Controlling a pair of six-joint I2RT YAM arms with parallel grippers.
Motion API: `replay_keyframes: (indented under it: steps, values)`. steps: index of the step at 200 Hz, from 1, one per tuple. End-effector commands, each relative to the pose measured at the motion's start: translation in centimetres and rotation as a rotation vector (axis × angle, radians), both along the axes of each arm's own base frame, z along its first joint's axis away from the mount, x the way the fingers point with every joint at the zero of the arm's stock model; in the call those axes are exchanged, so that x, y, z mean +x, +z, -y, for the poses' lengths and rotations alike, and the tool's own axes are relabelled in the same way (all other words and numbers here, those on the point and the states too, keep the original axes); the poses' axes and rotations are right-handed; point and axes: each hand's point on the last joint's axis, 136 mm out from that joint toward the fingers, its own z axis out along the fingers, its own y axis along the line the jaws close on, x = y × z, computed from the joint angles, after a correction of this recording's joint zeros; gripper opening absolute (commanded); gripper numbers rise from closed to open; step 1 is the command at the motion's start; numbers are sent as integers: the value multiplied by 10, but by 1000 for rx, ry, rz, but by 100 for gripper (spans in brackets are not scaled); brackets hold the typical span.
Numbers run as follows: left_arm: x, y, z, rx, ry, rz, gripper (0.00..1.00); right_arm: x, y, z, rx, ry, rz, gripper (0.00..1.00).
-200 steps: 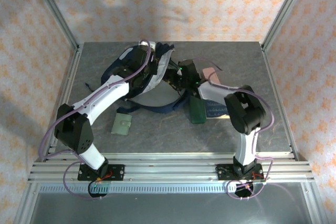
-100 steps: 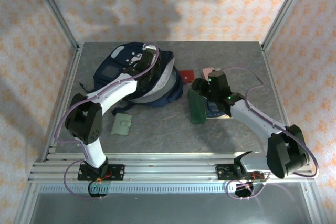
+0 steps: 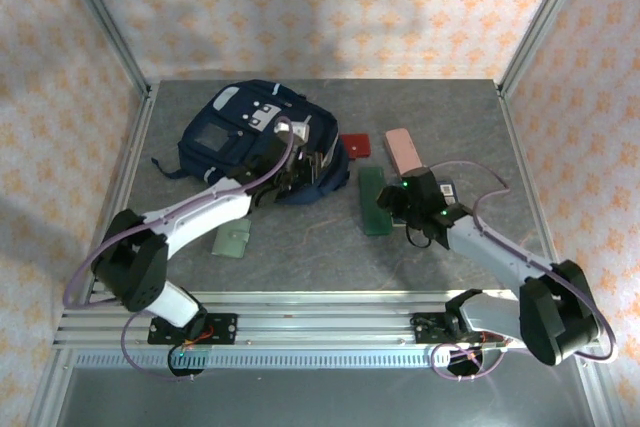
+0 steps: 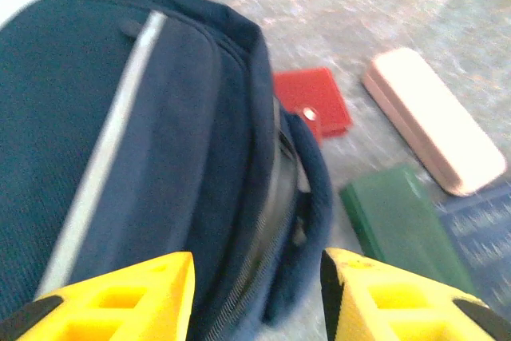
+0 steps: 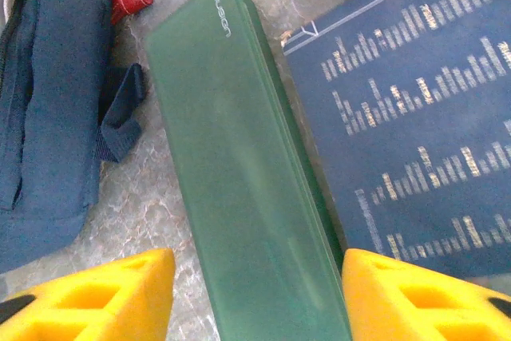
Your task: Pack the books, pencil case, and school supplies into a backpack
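1. At the centre of the overhead view, the left gripper (image 3: 305, 169) hangs over the lower right edge of the navy backpack (image 3: 235, 132). Its yellow fingers are spread wide and hold nothing.
2. Right of centre, the right gripper (image 5: 251, 293) has its fingers wide apart on either side of the slim dark green rectangle (image 5: 239, 173). Whether they touch it cannot be told.
3. A dark blue book (image 5: 415, 117) lies just right of the rectangle. The frame edge cuts it off in the right wrist view, and the right arm largely hides it from above.
4. The red square (image 3: 354, 144) and the pink pencil case (image 3: 402, 150) lie on the grey table (image 3: 460, 107), right of the backpack.
5. The pale green wallet (image 3: 232, 239) sits at lower left, beside the left arm.
6. The left wrist view is blurred.
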Motion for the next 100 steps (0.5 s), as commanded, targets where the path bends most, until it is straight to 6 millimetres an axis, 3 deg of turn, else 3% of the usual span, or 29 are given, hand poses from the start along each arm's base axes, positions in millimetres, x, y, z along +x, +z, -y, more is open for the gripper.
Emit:
replay_keyframes:
  steps: [1,31,54,70,100]
  values:
    - [-28,-5,18,-143,-50,-28,46,-19,-7,2,18,8,-35,52]
    - [-56,-34,20,-165,-55,-90,46,-41,-26,-16,36,67,-69,41]
    - [-66,-46,19,-183,-38,-118,46,-51,-37,-28,42,108,-96,28]
    - [-70,-49,23,-198,-44,-126,46,-52,-41,-34,52,121,-95,23]
    - [-72,-52,31,-187,-61,-145,46,-38,-46,-38,27,115,-84,22]
